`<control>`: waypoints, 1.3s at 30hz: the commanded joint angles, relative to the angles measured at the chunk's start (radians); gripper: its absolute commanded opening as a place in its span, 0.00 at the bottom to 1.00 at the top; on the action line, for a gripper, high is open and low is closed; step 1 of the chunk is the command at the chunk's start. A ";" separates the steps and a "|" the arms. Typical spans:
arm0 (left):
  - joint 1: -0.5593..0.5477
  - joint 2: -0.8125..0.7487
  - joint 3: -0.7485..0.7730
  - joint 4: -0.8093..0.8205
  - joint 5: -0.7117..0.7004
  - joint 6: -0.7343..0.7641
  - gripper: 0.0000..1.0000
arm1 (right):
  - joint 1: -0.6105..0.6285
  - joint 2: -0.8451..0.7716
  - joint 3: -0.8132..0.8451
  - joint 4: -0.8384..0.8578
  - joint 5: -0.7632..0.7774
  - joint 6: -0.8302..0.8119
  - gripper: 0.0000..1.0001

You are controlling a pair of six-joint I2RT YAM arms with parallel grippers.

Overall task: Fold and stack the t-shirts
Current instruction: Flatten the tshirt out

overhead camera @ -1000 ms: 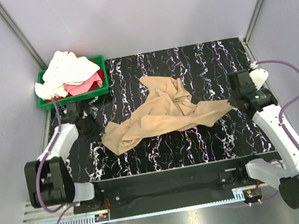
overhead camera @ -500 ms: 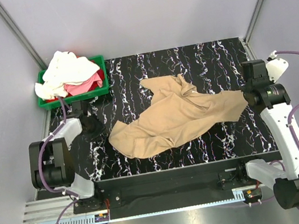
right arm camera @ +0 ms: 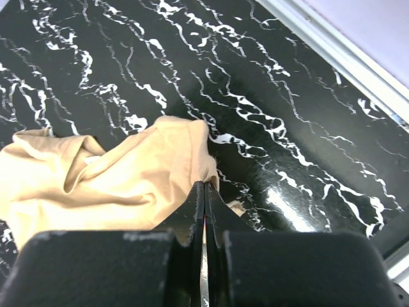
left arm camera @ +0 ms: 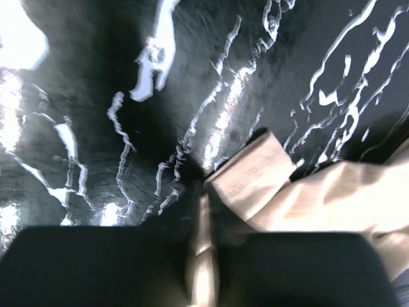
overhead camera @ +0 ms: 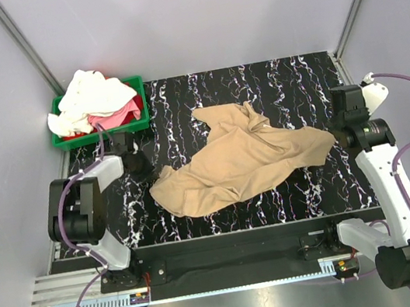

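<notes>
From above, the tan t-shirt [overhead camera: 242, 161] lies crumpled and spread across the middle of the black marbled table [overhead camera: 287, 80]. It stretches between the left gripper [overhead camera: 139, 164], at its left tip, and the right gripper [overhead camera: 338, 137], at its right edge. It is wrinkled, with a bunched fold at its upper middle. In the upper left of the frame, the cream-white t-shirt [overhead camera: 93, 93] and the pink-red t-shirt [overhead camera: 121, 114] sit heaped in the green bin [overhead camera: 141, 101].

In the left wrist view, blurred, the left gripper [left arm camera: 203, 236] has its dark fingers [left arm camera: 96, 262] drawn narrow on a thin strip of the tan t-shirt [left arm camera: 319, 198]. A hemmed edge lies just past the tips, and the rest trails to the right of the frame.

In the right wrist view, the right gripper [right arm camera: 204, 192] has its fingers [right arm camera: 185, 217] pressed together, pinching the edge of the tan t-shirt [right arm camera: 108, 185]. The fabric fans out to the left in soft folds over the table [right arm camera: 268, 77].
</notes>
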 commanded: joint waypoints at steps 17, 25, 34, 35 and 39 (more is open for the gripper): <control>-0.012 -0.360 0.203 -0.443 -0.459 0.107 0.00 | -0.003 0.014 0.003 0.046 0.085 -0.030 0.00; -0.080 -0.328 0.232 -0.445 -0.410 0.142 0.47 | -0.005 -0.037 -0.013 0.059 -0.089 -0.015 0.00; -0.265 -0.237 0.157 -0.273 -0.065 0.214 0.49 | -0.005 -0.038 -0.055 0.085 -0.161 -0.010 0.00; -0.266 -0.213 0.152 -0.271 -0.064 0.223 0.49 | -0.003 -0.035 -0.056 0.086 -0.161 -0.010 0.00; -0.272 -0.115 0.137 -0.230 -0.044 0.237 0.49 | -0.003 -0.040 -0.063 0.089 -0.159 -0.016 0.00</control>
